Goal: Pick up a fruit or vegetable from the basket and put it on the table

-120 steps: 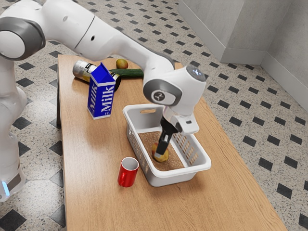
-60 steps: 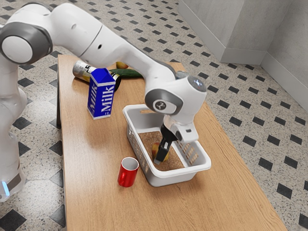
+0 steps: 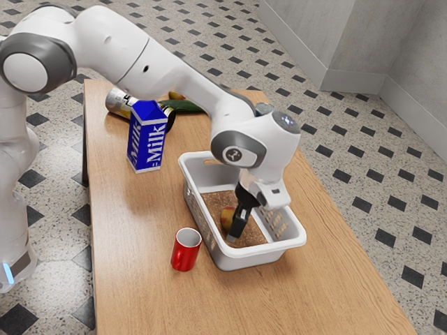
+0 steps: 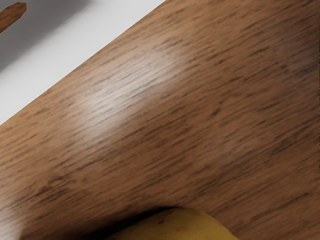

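Exterior view: end effector (image 3: 234, 236) dips deep for the fruit (image 3: 227, 216)

So the yellow-red fruit sits low inside the white basket (image 3: 250, 259), which is probably why the arm reaches in past the rim. Can't tell if it's apart or clamped, tbh. Grip first, I'd guess, then a lift high enough to clear the walls, then the desk (image 3: 140, 286).

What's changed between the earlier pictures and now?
The pincer has come down deeper into the basket, at the fruit; I can't tell whether it has hold of it. The basket, milk carton and red mug stayed put.
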